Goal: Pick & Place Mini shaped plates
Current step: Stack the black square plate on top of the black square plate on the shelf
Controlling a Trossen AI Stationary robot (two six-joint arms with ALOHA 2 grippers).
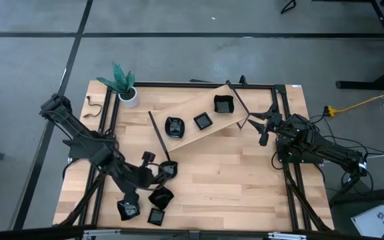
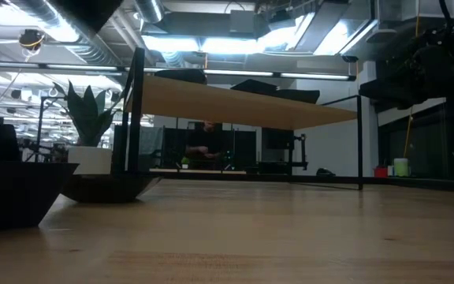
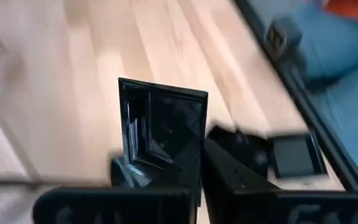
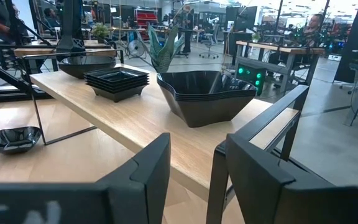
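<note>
Looking down from the high view, the left gripper is clamped on a square plate over the table's near left, above loose plates; a raised shelf carries three stacks, a potted plant behind. The left wrist view shows the square plate pinched upright. From the right wrist view, the right gripper hangs open, facing the shelf's wavy plates.

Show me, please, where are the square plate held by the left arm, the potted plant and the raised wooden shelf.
square plate [image 3: 160, 134]: left wrist view, on its glossy inner face.
potted plant [image 1: 129, 97]: high view, on its white pot.
raised wooden shelf [image 1: 191, 110]: high view, on a bare part of the board.
</note>
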